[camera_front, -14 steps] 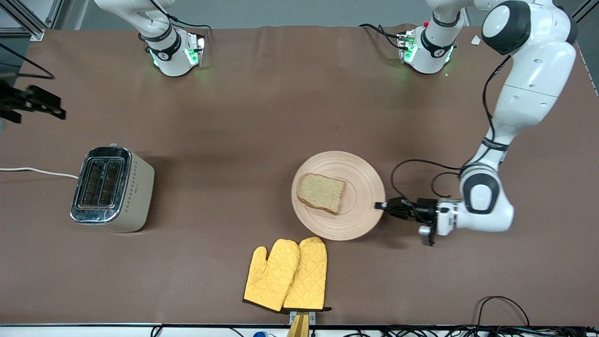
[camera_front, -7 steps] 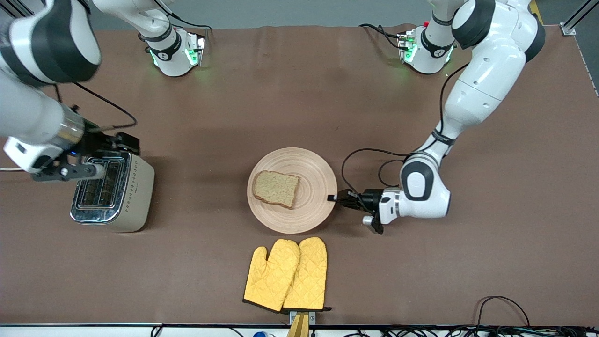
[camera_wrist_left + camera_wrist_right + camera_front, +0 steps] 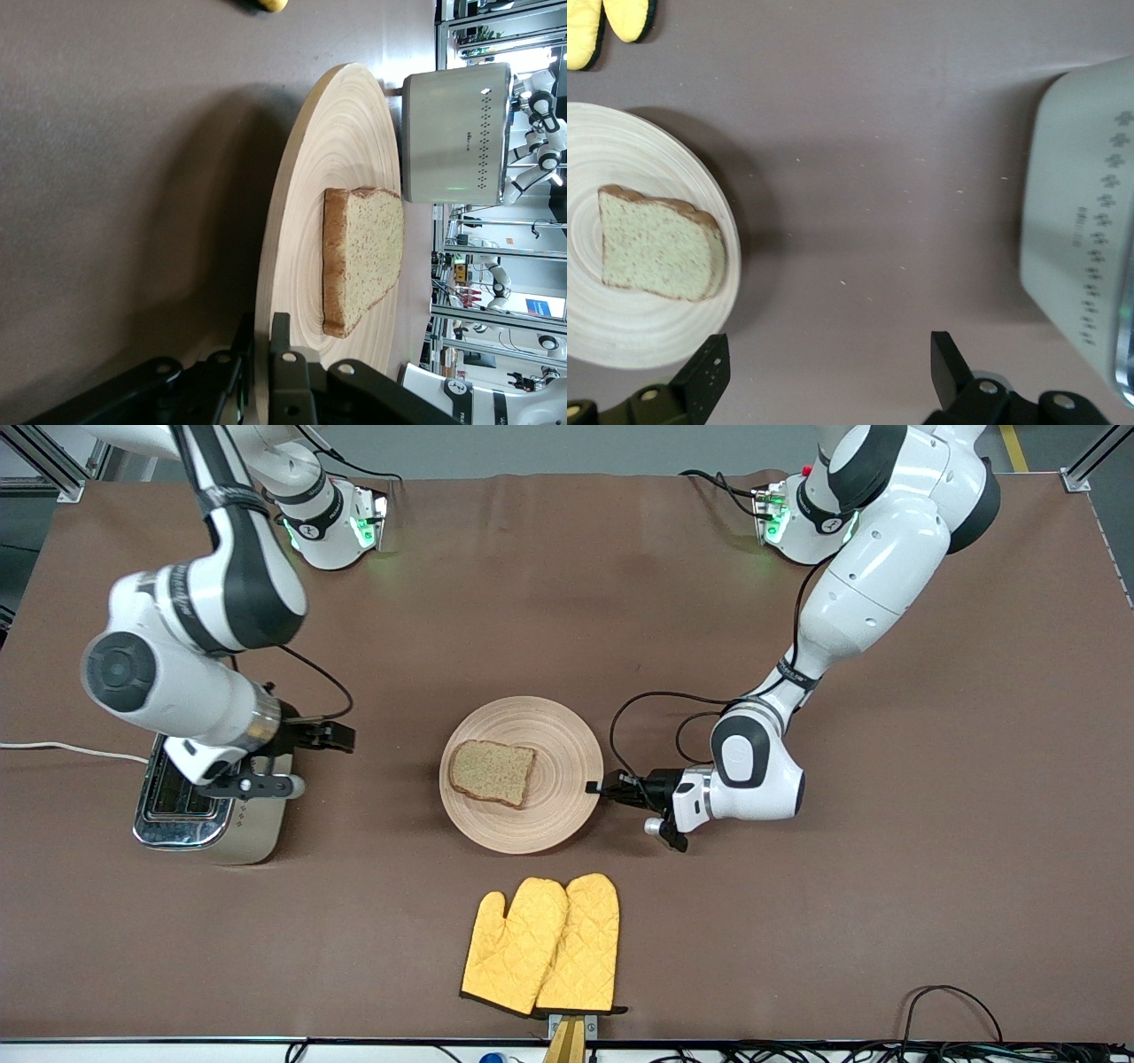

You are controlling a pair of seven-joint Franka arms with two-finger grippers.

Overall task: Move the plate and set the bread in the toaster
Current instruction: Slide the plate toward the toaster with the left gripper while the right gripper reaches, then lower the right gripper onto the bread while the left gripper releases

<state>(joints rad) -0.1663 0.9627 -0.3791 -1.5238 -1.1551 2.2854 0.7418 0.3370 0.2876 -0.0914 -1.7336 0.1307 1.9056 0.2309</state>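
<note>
While the left gripper [image 3: 595, 786] clamps the plate [image 3: 567, 802] rim, the bread [image 3: 493, 772] lies on the plate just ahead of it. Right gripper [image 3: 341, 737] hangs open between toaster [image 3: 244, 841] and plate.

A pair of yellow quilted oven mitts [image 3: 542, 944] lies flat on the brown table covering [image 3: 886, 921], close to the table's edge nearest the front camera. The two mitts sit side by side and overlap slightly, their dark-trimmed cuffs toward that edge. Just past the cuffs, a small metal clamp with a yellowish strip [image 3: 567, 1036] sits on the table's edge. Black cables [image 3: 948, 1001] loop along the same edge toward the left arm's end. The mitts' tips [image 3: 607, 22] also show in the right wrist view.
</note>
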